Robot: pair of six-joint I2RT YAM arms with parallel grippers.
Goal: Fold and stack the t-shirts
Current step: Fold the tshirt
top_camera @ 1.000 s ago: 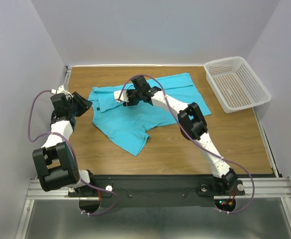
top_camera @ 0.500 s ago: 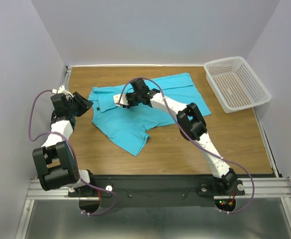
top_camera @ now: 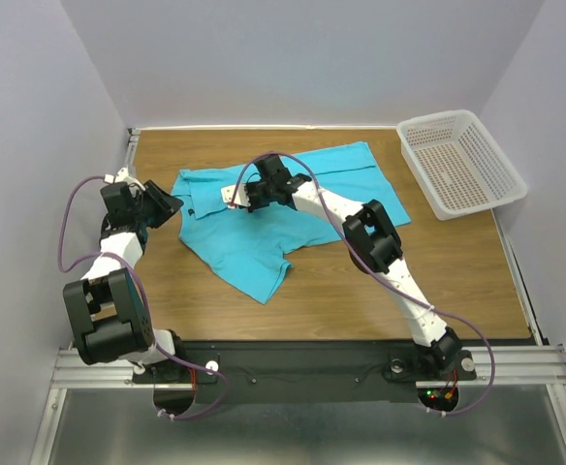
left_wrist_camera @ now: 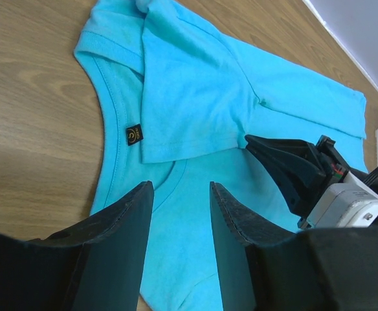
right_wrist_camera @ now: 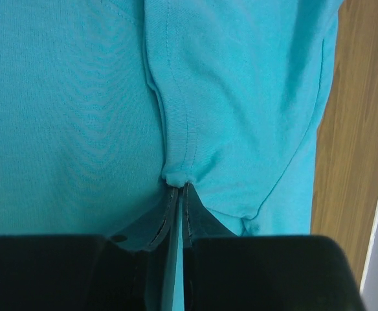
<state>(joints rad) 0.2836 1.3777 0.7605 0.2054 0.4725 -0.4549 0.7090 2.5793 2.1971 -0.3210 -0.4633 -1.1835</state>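
Note:
A turquoise t-shirt (top_camera: 264, 237) lies partly folded on the wooden table, one sleeve turned over its chest. My right gripper (top_camera: 236, 197) reaches across it and is shut on a pinched fold of the sleeve hem (right_wrist_camera: 178, 176), with fabric bunched at the fingertips (right_wrist_camera: 178, 188). My left gripper (top_camera: 172, 203) hovers open at the shirt's left edge, near the collar. In the left wrist view its fingers (left_wrist_camera: 181, 188) frame bare fabric below the dark neck label (left_wrist_camera: 134, 135), with nothing between them. The right gripper's black fingers (left_wrist_camera: 286, 165) show there too.
A white perforated basket (top_camera: 460, 165) stands at the table's far right corner. Bare wood (top_camera: 438, 281) surrounds the shirt on the near and right sides. Grey walls close in the table on three sides.
My right gripper has closed on the sleeve fold and edged slightly left. The left arm has hardly moved and stays open.

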